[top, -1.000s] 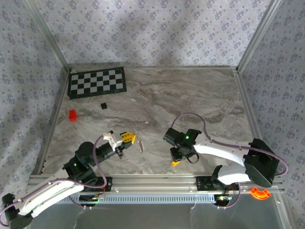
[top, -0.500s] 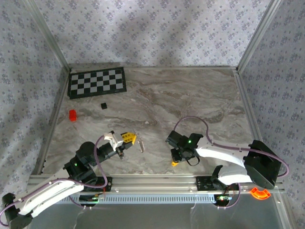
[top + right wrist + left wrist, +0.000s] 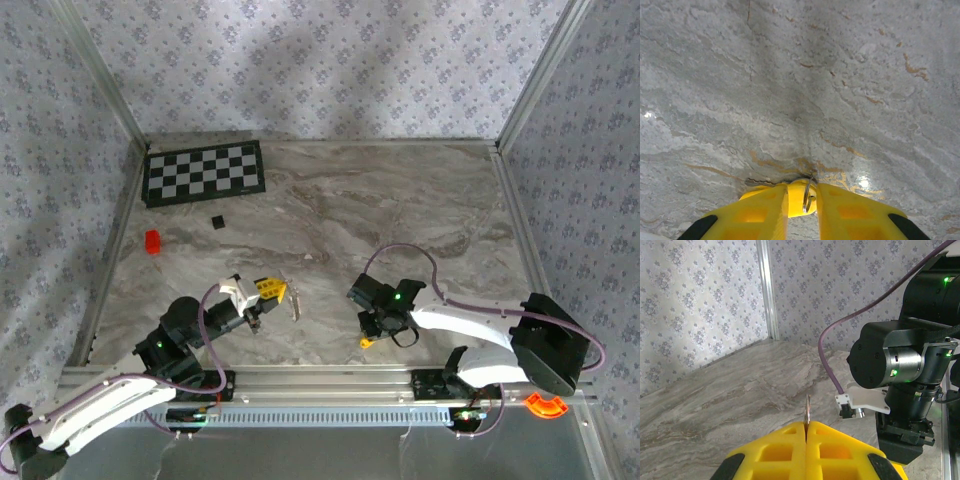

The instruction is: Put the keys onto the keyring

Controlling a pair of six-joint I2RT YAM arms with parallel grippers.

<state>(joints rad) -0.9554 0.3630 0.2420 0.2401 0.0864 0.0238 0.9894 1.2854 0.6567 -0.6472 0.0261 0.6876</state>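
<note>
While the left gripper (image 3: 806,427) clamps a thin silver piece (image 3: 807,412) edge-on, key or keyring impossible to tell, left of middle along the table's (image 3: 840,75) near edge, the right gripper (image 3: 801,192) straddles the yellow-headed key (image 3: 795,202) lying by that edge, a small ring (image 3: 809,196) at its head. Its jaws sit close around the plastic; whether they pinch it cannot be told. Off-centre pads could squirt the smooth head sideways, or catch the ring alone.
</note>
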